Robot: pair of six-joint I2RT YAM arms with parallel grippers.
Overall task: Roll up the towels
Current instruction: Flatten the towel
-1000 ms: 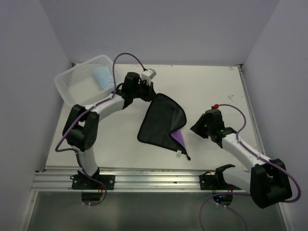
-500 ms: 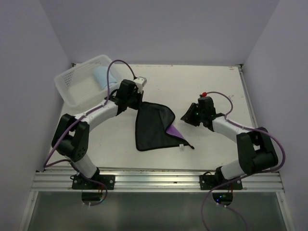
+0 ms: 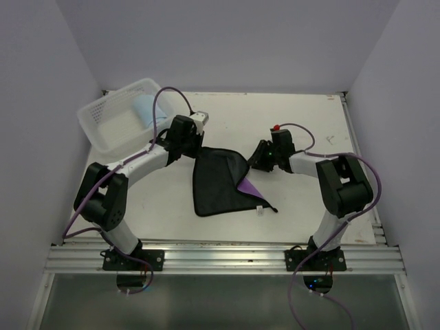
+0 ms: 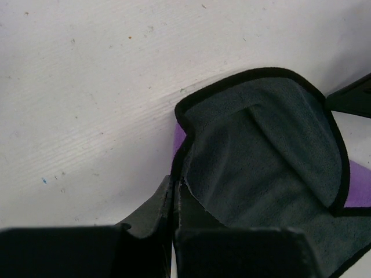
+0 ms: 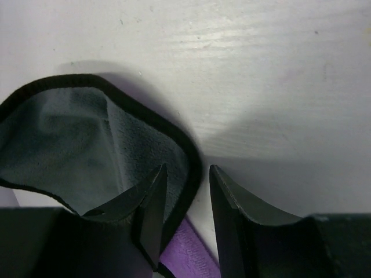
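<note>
Well, the left end effector (image 4: 175, 191) is clamped on the purple towel (image 4: 261, 150); the right end effector (image 5: 186, 174), jaws apart astride its hem, should close deep before spreading.

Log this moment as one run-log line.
left gripper: shut on purple towel corner | right gripper: open, astride another corner | purple towel: unrolled on table | blue towel: in basket

Matt, fuzzy dark grey cloth, black-hemmed, purple on the reverse: towel (image 3: 218, 184). White-painted, faintly grained and speckled: bench (image 3: 295, 117). Smooth white lattice plastic: basket (image 3: 97, 114). Matt black plastic: jaws.
</note>
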